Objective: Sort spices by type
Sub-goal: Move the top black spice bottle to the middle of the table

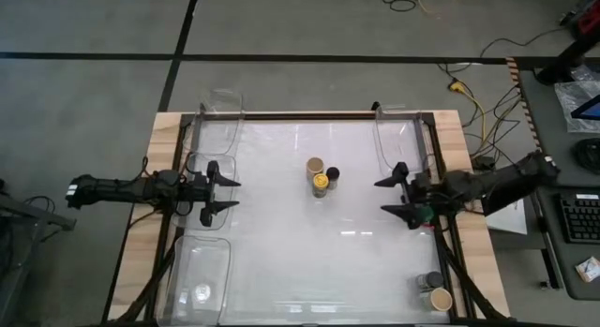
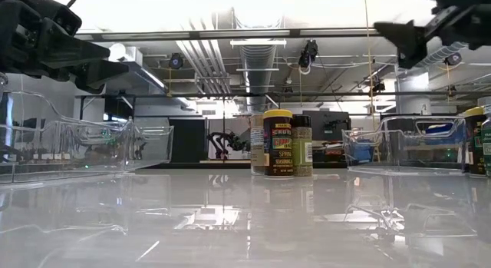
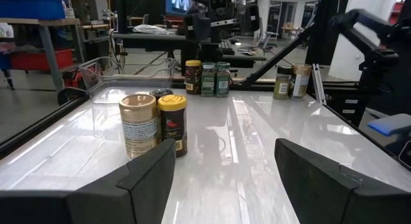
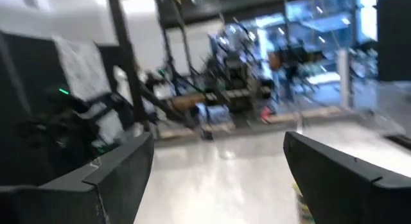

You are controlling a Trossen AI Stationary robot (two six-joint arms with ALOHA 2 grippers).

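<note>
Three jars (image 1: 321, 176) clustered touching mid-surface (image 1: 281, 252); two more, apparently, in the near-right corner. Left hand (image 1: 223, 193) and right hand (image 1: 395, 196) both released, empty, hovering well apart. Risk: toppling neighbours when reaching into that tight cluster

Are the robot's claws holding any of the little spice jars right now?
No. The left gripper and the right gripper are both open and empty, up off the table. The spice jars stand untouched in the middle.
</note>
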